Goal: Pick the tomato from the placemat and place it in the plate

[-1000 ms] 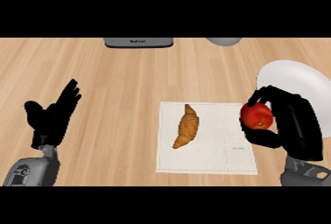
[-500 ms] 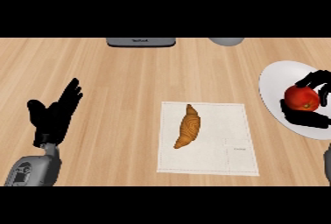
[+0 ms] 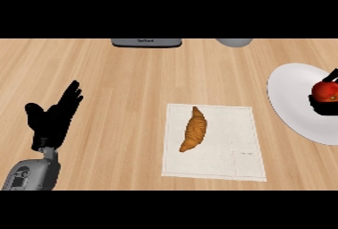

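Tomato (image 3: 326, 91) over the white plate (image 3: 297, 103), right of the placemat (image 3: 213, 142), cut off by the frame's right edge. Right hand (image 3: 321, 106) mostly out of view past that edge; dark fingers curled round the tomato's underside and far side. Croissant (image 3: 194, 129) lying on the placemat, left of its middle. Left hand (image 3: 51, 117) resting well left of the placemat, fingers straight and up, holding nothing. Bare wooden counter (image 3: 132, 76) beyond the placemat, up to a dark appliance (image 3: 146, 42) and grey object (image 3: 234, 42), both clipped at the top.
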Motion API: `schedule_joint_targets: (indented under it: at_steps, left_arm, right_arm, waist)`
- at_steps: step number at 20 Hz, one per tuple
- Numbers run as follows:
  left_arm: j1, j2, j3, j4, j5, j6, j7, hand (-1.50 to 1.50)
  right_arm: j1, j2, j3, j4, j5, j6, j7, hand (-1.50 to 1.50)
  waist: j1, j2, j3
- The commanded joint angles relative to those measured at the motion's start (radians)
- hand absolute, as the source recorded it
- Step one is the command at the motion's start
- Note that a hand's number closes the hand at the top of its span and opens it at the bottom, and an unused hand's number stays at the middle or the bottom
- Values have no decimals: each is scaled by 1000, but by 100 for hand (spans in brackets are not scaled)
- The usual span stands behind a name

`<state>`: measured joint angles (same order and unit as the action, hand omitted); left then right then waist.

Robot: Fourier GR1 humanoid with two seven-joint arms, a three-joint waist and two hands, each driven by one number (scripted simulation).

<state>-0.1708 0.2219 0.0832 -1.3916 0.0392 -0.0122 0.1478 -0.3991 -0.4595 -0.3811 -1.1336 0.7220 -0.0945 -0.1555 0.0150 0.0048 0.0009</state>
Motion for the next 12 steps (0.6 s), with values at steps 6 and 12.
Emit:
schedule_joint_targets:
  at_steps: [6, 12]
  left_arm:
    - [-11, -54, -37, -12, -46, 49, -11, 0]
    - [-5, -22, 2, -23, -10, 11, 16, 0]
  right_arm:
    - [-109, -96, -26, 426, -54, 136, -160, -150]
    - [-168, -155, -74, 528, -108, 87, -416, -150]
  waist:
    - [4, 2, 1]
    - [2, 1, 1]
